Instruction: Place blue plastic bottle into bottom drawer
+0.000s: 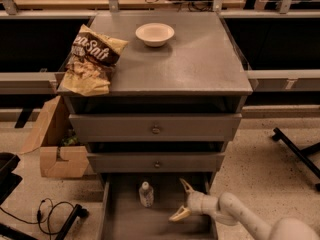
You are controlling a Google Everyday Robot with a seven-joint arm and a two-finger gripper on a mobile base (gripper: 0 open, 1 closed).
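Gripper (pixel 177 199): we see its jaws spread, empty, inside the bottom drawer (pixel 125 220) | blue plastic bottle (pixel 146 194): upright on the drawer floor, left of gripper, apart | drawer's front edge cut off.

1. Your gripper (pixel 178 200) sits in the right half of the bottom drawer (pixel 125 223), fingers spread apart, clear of the blue plastic bottle (pixel 146 194) to its left.
2. Bare drawer floor in front of the bottle and left of it gives you room.
3. The middle drawer front (pixel 156 162) overhangs the rear, just above the bottle's cap.
4. The drawer's side walls hem you in on both sides.
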